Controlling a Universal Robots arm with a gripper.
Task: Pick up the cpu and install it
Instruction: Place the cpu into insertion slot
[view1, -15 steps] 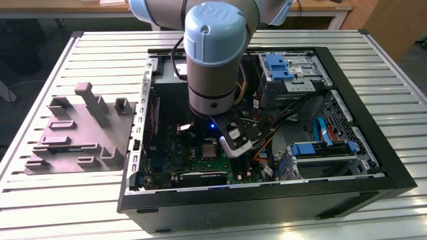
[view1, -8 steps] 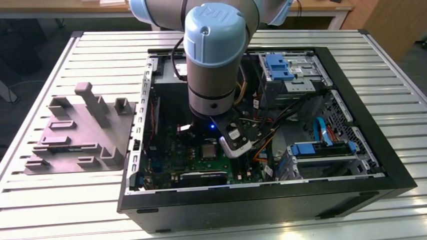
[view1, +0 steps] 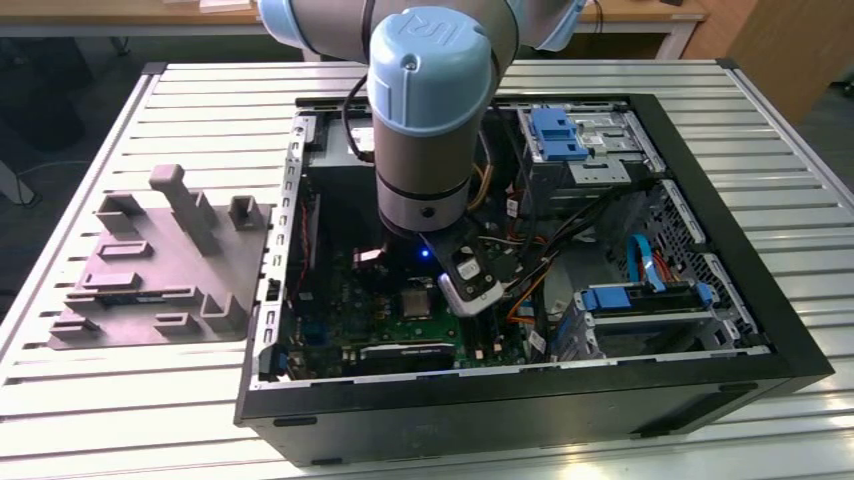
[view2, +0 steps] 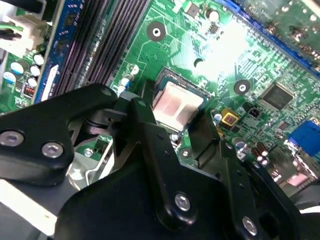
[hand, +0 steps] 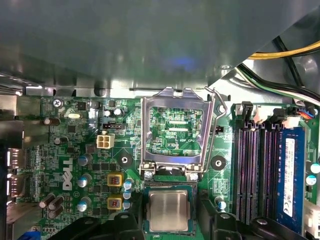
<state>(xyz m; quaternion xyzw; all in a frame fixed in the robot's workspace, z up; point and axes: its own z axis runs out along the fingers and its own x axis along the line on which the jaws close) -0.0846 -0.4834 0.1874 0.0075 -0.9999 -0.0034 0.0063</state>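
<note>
The cpu (hand: 169, 211), a small square chip with a silvery top, lies flat in its socket on the green motherboard (hand: 70, 150). It is also visible between the fingers in the second wrist view, cpu (view2: 176, 105), and as a small square on the board in the exterior view, cpu (view1: 416, 300). My gripper (hand: 170, 227) hovers just above it, open, one black finger on each side and nothing held. In the exterior view the gripper (view1: 470, 288) hangs inside the computer case. The socket's metal load plate (hand: 175, 131) stands flipped open beside the chip.
The open black computer case (view1: 747, 340) sits on a slatted table. A grey moulded fixture (view1: 160, 270) lies at the exterior view's left. Memory slots (hand: 255, 170), cables (view1: 574, 230) and blue drive bays (view1: 641, 298) crowd around the socket.
</note>
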